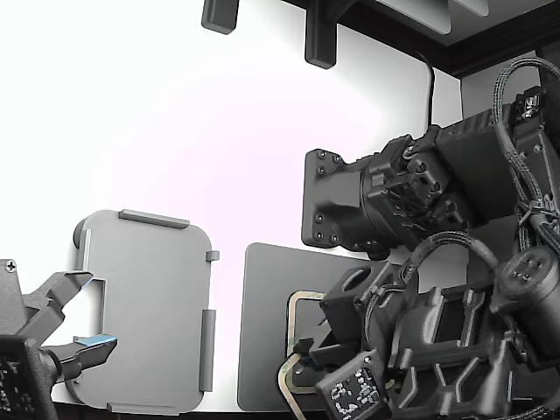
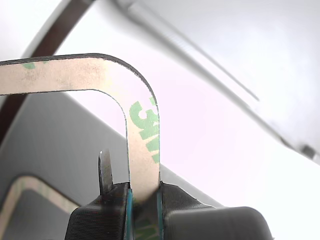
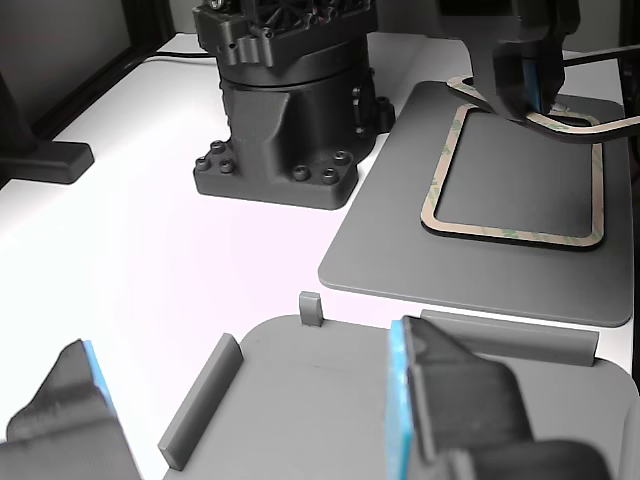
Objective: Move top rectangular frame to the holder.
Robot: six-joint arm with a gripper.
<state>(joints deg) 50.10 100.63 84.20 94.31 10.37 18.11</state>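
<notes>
**A:** so where's the top rectangular frame [image 2: 142, 132] at? From the wrist view it looks clamped, but is it actually off the mat?

**B:** yep, the pincer [image 2: 144, 197] is clenched on it. One side of the thin tan frame with the green print is pinched between the two black fingers [image 2: 182, 200], near a rounded corner. In the other view that end of the frame [image 3: 575, 125] is seen lifted and tilted above the darker grey mat [image 3: 400, 220], held by the pincer [image 3: 528, 95] at the far edge.

**A:** and the second one?

**B:** a near-identical second frame [image 3: 512, 232] is seen lying flat on the mat, right under the raised one. In the exterior view only a corner of each frame is made out beside the arm.

**A:** holder?

**B:** the light grey holder [image 1: 153, 311] is sat on the white bench [image 1: 175, 131] at the exterior view's left, beside the mat and apart from it, with raised tabs along its edges. A second pincer [image 1: 74, 319] with blue pads is seen at its near edge, spread open with nothing between the fingers.
</notes>
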